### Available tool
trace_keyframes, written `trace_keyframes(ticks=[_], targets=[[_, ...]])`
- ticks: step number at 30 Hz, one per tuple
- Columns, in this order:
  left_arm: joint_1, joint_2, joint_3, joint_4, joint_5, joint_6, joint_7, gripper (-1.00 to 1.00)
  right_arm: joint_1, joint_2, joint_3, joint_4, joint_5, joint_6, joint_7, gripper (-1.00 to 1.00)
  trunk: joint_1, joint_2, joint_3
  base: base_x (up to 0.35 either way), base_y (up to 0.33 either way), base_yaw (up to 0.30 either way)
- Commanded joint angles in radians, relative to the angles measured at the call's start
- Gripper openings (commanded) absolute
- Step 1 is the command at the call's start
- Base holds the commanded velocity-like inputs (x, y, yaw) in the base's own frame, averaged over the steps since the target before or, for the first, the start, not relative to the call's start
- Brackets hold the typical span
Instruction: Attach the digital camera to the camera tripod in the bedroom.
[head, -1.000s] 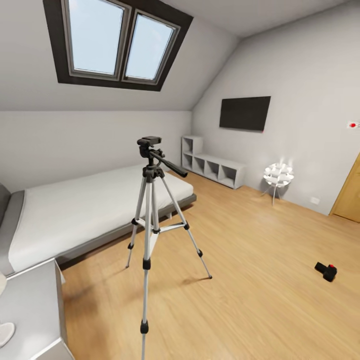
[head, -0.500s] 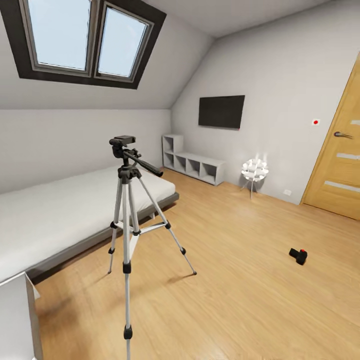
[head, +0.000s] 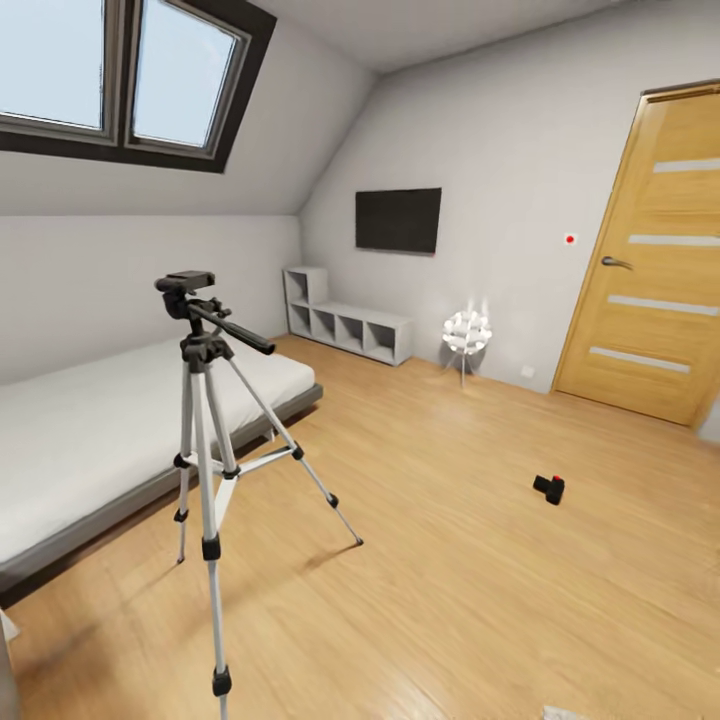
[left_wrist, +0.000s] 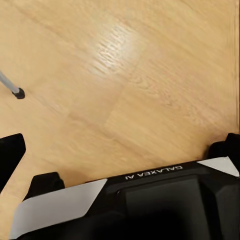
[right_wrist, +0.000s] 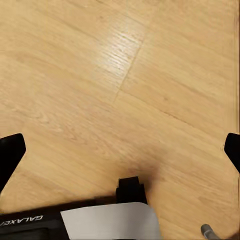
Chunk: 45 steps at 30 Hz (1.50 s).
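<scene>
The camera tripod (head: 205, 400) stands on the light wood floor beside the bed, with silver legs, a black head and a long pan handle; nothing sits on its head. The digital camera (head: 549, 488), small and black with a red dot, lies on the floor well to the right of the tripod. In the left wrist view my left gripper (left_wrist: 120, 150) hangs open over bare floor, and one black tripod foot (left_wrist: 18, 93) shows. My right gripper (right_wrist: 120, 150) is open too, above bare floor with nothing between its fingers.
A white bed (head: 100, 430) lies at the left under the skylight (head: 120, 75). A wooden door (head: 655, 260) stands at the right. On the far wall are a black TV (head: 398, 220), a low white shelf (head: 345, 325) and a small glowing lamp (head: 466, 332). My base (left_wrist: 150, 205) shows below the left gripper.
The whole head view has swung to the right, so tripod and camera sit further left in the picture and the door has come in. Nothing in the room has moved.
</scene>
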<state>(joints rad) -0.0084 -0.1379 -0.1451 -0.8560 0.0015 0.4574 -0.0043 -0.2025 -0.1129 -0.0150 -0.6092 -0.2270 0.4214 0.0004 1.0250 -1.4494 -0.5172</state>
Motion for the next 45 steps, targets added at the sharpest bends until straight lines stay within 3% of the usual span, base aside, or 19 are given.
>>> trace_keyframes(ticks=[1,7,10,11,16,17,19,20,26,30,32,33,36,45], targets=[[-0.001,-0.002,-0.003,-0.021,0.000,0.011,0.000,1.00,0.001,-0.004,-0.005,-0.043,-0.006,0.032,0.000,1.00,0.000,-0.001,-0.002,0.000,0.000,-0.256],[-0.010,-0.016,-0.010,-0.107,0.002,0.050,0.010,1.00,-0.003,-0.014,-0.043,-0.177,-0.009,0.131,-0.001,1.00,0.000,-0.001,-0.006,0.000,0.000,-0.246],[-0.028,-0.023,-0.013,-0.200,0.010,0.119,0.047,1.00,-0.014,-0.020,-0.093,-0.323,-0.009,0.253,-0.002,1.00,0.000,-0.001,-0.009,0.000,0.000,-0.222],[-0.028,-0.023,-0.013,-0.200,0.010,0.119,0.047,1.00,-0.014,-0.020,-0.093,-0.323,-0.009,0.253,-0.002,1.00,0.000,-0.001,-0.010,0.000,0.000,-0.217],[-0.078,-0.026,-0.018,-0.300,0.071,0.214,0.083,1.00,-0.034,-0.023,-0.121,-0.514,-0.007,0.389,-0.002,1.00,0.000,-0.001,-0.016,0.000,0.000,-0.207],[-0.139,-0.026,-0.046,-0.345,0.256,0.257,0.167,1.00,-0.126,-0.023,-0.158,-0.712,-0.008,0.589,-0.002,1.00,0.000,-0.001,-0.017,0.000,0.000,-0.189],[-0.143,-0.025,-0.050,-0.347,0.307,0.244,0.192,1.00,-0.144,-0.021,-0.169,-0.729,-0.009,0.615,-0.002,1.00,0.000,-0.001,-0.019,0.000,0.000,-0.188],[-0.151,-0.025,-0.052,-0.352,0.368,0.229,0.242,1.00,-0.169,-0.016,-0.180,-0.760,-0.009,0.626,-0.002,1.00,0.000,-0.001,-0.020,0.000,0.000,-0.187],[-0.198,-0.019,-0.055,-0.358,0.402,0.220,0.294,1.00,-0.181,-0.009,-0.182,-0.833,-0.006,0.626,-0.002,1.00,0.000,-0.001,-0.027,0.000,0.000,-0.186],[-0.205,-0.019,-0.067,-0.356,0.404,0.216,0.300,1.00,-0.182,-0.009,-0.181,-0.845,-0.005,0.626,-0.002,1.00,0.000,-0.001,-0.032,0.000,0.000,-0.184],[-0.209,-0.018,-0.084,-0.353,0.408,0.211,0.304,1.00,-0.183,-0.008,-0.181,-0.855,-0.004,0.626,-0.002,1.00,0.000,-0.001,-0.035,0.000,0.000,-0.184],[-0.214,-0.016,-0.113,-0.328,0.416,0.175,0.303,1.00,-0.183,-0.007,-0.178,-0.869,-0.002,0.626,-0.002,1.00,0.000,-0.001,-0.036,0.000,0.000,-0.183],[-0.215,-0.016,-0.123,-0.315,0.419,0.153,0.297,1.00,-0.182,-0.007,-0.178,-0.874,0.000,0.626,-0.002,1.00,0.000,-0.001,-0.039,0.000,0.000,-0.182],[-0.216,-0.016,-0.126,-0.311,0.419,0.147,0.296,1.00,-0.181,-0.006,-0.179,-0.876,0.000,0.626,-0.002,1.00,0.000,-0.001,-0.050,0.067,-0.001,-0.182]])
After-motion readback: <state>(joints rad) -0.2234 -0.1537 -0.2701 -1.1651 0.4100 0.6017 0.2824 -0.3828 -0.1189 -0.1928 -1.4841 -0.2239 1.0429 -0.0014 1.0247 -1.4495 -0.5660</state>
